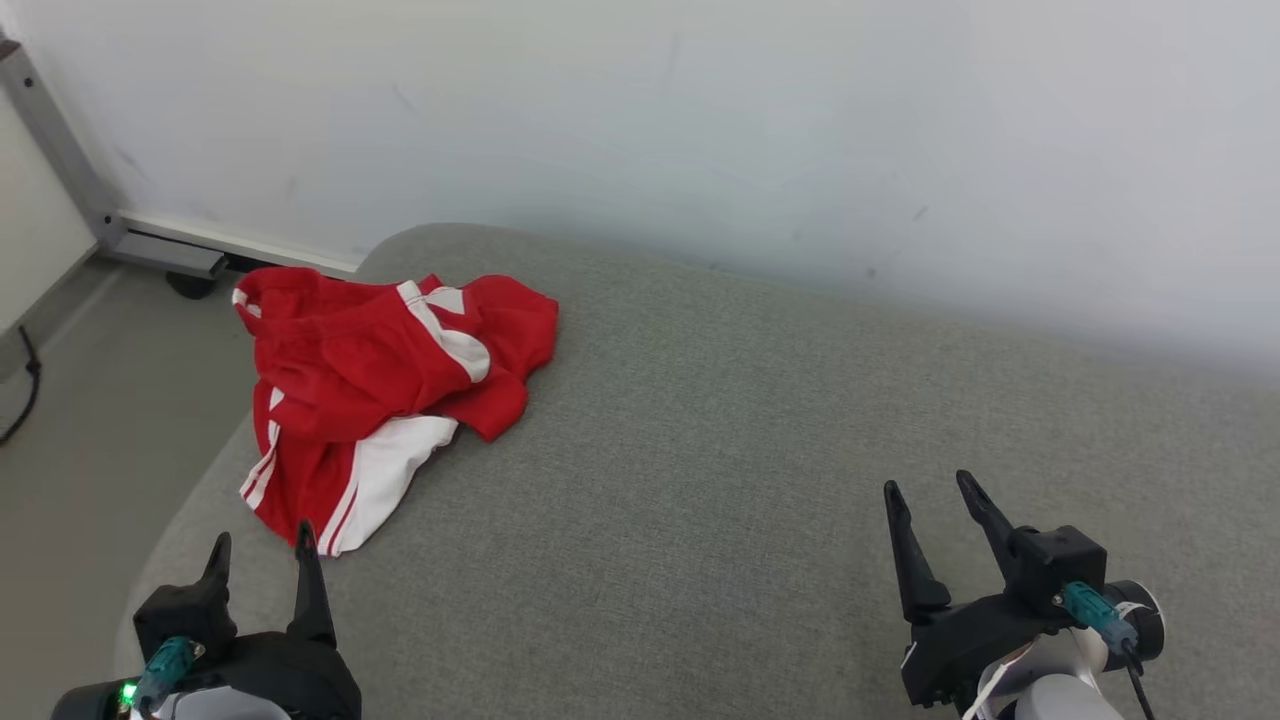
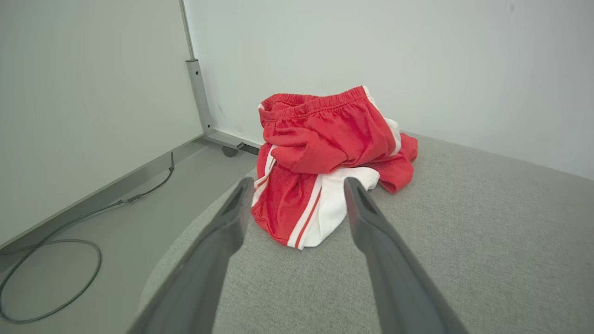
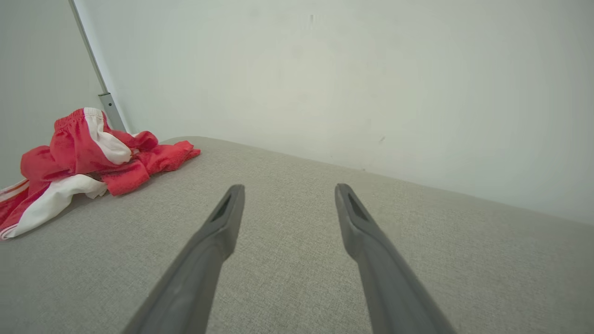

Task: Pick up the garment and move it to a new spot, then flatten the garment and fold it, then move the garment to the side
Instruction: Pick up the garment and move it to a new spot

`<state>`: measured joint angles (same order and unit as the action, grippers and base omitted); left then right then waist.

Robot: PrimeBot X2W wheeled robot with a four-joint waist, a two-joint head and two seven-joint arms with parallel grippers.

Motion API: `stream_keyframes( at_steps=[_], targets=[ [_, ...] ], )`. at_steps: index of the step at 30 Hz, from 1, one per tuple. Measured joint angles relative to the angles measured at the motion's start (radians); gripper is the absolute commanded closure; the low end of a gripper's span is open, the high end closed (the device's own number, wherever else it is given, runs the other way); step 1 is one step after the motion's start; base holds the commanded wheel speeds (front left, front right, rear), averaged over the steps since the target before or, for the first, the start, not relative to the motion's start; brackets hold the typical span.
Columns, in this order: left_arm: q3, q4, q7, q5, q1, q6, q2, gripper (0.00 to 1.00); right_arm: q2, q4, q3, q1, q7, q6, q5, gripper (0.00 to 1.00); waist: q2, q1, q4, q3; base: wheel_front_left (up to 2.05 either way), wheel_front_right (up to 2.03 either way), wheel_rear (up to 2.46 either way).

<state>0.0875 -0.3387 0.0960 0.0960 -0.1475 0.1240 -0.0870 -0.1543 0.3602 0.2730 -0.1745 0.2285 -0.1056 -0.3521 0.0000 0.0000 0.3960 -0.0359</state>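
**A:** Looking down from the head, where's the garment (image 1: 370, 390)?

**B:** It lies in a crumpled red-and-white heap at the far left end of the grey cushion (image 1: 750, 450), close to the rounded corner. Its left side reaches the cushion's edge. The left gripper (image 1: 263, 535) sits just short of the near hem, jaws spread and nothing between them. The right gripper (image 1: 928, 483) is well off to the right over bare fabric, also spread and empty.

**A:** And along the left wrist?

**B:** The heap sits straight ahead, framed between the two parted jaws. The tips are near the white panel, but whether they touch it I cannot tell. The elastic waistband (image 2: 315, 104) stands on top of the pile. Off the cushion, a dark cable (image 2: 100, 262) loops across the floor (image 2: 130, 232), and a grey metal post (image 2: 197, 93) rises by the white wall (image 2: 417, 55).

**A:** The right wrist?

**B:** Its jaws gape over plain cushion, gripping nothing. The garment is away at the left of that view, well apart from them.
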Motion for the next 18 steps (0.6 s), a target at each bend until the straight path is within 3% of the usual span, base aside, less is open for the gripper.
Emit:
stream_keyframes(
  at_steps=[10, 14, 18],
  targets=[
    [-0.019, 0.008, -0.001, 0.017, 0.003, -0.007, -0.007, 0.0, 0.014, 0.01, 0.023, -0.016, -0.001, 0.009, 0.0, 0.0, 0.0, 0.0, 0.033, 0.009, 0.0, 0.0, 0.0],
    [-0.006, -0.007, -0.028, 0.05, -0.05, -0.063, -0.022, 0.0, 0.006, 0.007, 0.02, -0.018, -0.001, 0.009, 0.001, 0.0, 0.0, 0.0, 0.029, 0.024, 0.0, 0.0, 0.0],
    [-0.002, -0.043, -0.073, 0.072, -0.233, -0.144, -0.078, 0.0, -0.004, -0.005, 0.023, -0.021, -0.011, 0.009, 0.004, 0.0, 0.0, 0.0, 0.025, 0.043, 0.0, 0.0, 0.0]
  ],
)
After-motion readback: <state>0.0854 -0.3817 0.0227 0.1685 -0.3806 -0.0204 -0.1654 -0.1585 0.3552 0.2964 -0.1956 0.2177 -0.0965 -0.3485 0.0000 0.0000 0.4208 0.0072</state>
